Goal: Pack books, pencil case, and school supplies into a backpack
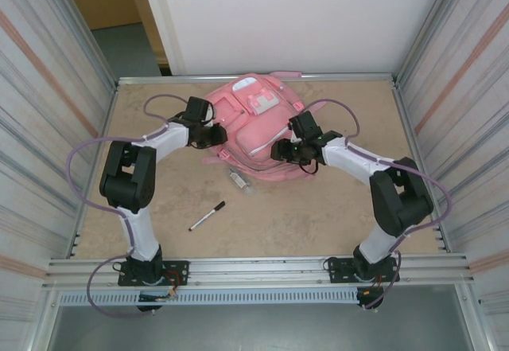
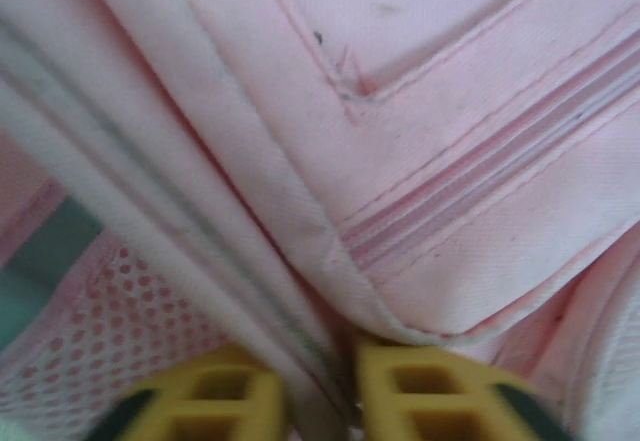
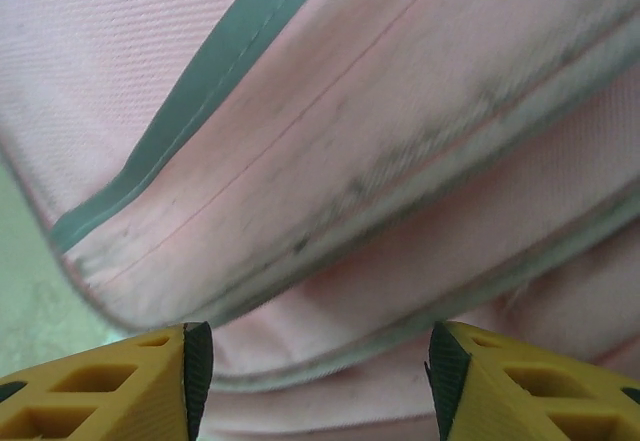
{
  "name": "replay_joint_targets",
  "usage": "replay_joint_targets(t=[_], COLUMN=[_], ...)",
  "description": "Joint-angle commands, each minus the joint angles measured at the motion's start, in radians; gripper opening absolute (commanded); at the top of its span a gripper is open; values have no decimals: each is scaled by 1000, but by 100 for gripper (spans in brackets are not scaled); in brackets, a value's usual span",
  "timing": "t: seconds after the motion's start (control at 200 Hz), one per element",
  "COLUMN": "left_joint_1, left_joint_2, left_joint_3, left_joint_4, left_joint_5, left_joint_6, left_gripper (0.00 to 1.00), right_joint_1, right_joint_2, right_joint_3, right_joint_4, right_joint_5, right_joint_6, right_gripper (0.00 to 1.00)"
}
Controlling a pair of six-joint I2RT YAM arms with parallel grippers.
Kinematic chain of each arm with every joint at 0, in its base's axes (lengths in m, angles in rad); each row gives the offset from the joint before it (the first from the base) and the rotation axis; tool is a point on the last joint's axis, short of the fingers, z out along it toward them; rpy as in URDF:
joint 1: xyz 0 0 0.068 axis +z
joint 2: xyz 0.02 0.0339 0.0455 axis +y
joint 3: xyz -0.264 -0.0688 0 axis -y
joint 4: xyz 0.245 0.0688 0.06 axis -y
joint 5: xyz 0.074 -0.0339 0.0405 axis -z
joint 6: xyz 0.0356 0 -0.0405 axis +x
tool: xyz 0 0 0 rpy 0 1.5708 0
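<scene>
a fold of the pink backpack [image 2: 430,211] is pinched between the almost closed fingers [image 2: 225,401] of the left gripper [image 2: 318,406], with mesh lining seen to the left of them. the fingers [image 3: 120,381] of the right gripper [image 3: 312,376] are spread wide; a grey-piped edge of the bag lies just ahead of them, ungripped. the black marker [image 1: 207,216] and a small pale piece [image 1: 238,181] are seen on the table [image 1: 318,216], on the near side of both sets of fingers. if only a thin layer is held on the left, it could slip free when pulled. if both seams are caught on the right, the opening could be clamped shut.
</scene>
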Motion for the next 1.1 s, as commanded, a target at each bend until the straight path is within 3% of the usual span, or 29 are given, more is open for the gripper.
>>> replay_joint_targets(t=[0.0, 0.17, 0.391, 0.481, 0.596, 0.661, 0.727, 0.842, 0.972, 1.092], left_joint_1=[6, -25, -113, -112, -107, -98, -78, -8, 25, 29], left_joint_2=[-39, -244, -385, -401, -436, -456, -461, -447, -429, -384], left_joint_3=[2, -168, -296, -333, -408, -426, -431, -431, -421, -366], left_joint_4=[-24, -19, 17, 25, 78, 76, 59, 60, 85, 87], left_joint_5=[-90, -91, -130, -153, -166, -191, -224, -177, -170, -140], left_joint_6=[-12, -146, -293, -361, -443, -442, -429, -415, -392, -374], left_gripper=[0, 0, 0, 24, 43, 46, 50, 55, 57, 58], right_joint_1=[-39, -114, -182, -184, -185, -173, -139, -38, 124, 295], right_joint_2=[58, 180, 408, 445, 377, 301, 214, 59, -62, -69], right_joint_3=[63, 141, 409, 494, 475, 424, 356, 207, 70, 37], right_joint_4=[37, 117, 156, 137, 124, 115, 97, 89, 99, 111], right_joint_5=[11, 18, -61, -63, -47, -35, -17, 38, 110, 210], right_joint_6=[-37, -133, -160, -164, -139, -128, -131, -130, -6, 131], right_gripper=[59, 59, 58, 58, 60, 61, 61, 62, 62, 61])
